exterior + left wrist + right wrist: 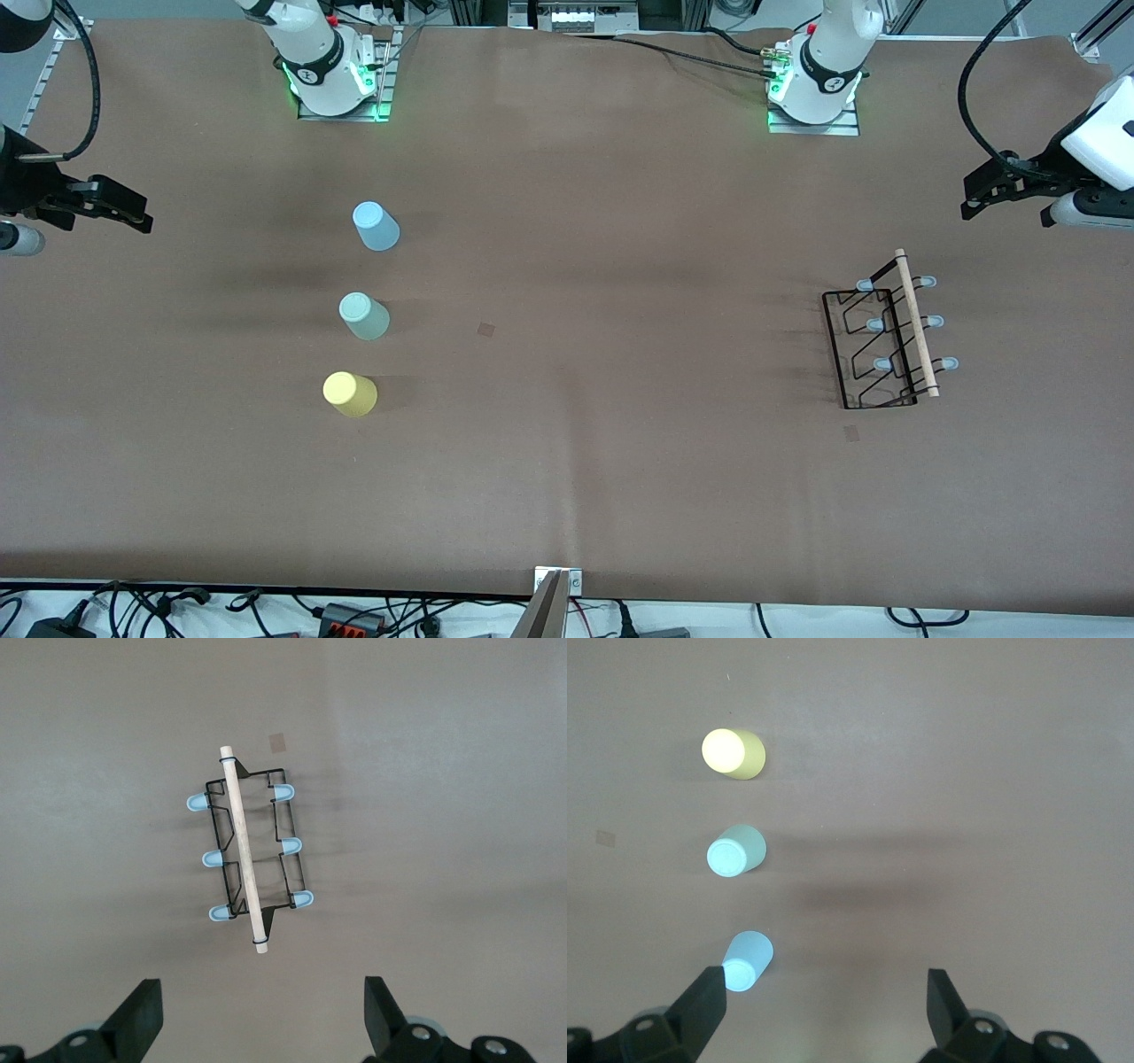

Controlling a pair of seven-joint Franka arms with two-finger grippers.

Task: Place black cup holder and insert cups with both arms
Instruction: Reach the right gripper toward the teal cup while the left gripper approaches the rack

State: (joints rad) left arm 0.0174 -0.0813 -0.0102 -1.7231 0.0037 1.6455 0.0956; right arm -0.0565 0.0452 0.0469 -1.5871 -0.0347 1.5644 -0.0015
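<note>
The yellow cup (350, 393) is found nearest on the tabletop (567, 478), then the black cup holder (886, 340) toward the left arm's end, the sage green cup (363, 315) and the light blue cup (376, 226). The left gripper (974, 199) and right gripper (133, 215) are raised, fingers spread, nothing held.

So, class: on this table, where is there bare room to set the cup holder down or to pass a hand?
The widest free patch lies mid-table between the row of cups, light blue, sage green and yellow, and the black cup holder. The strip nearest the front camera is bare too. It is tightest between the cups. The open left gripper and the open right gripper hang over the table's ends.
</note>
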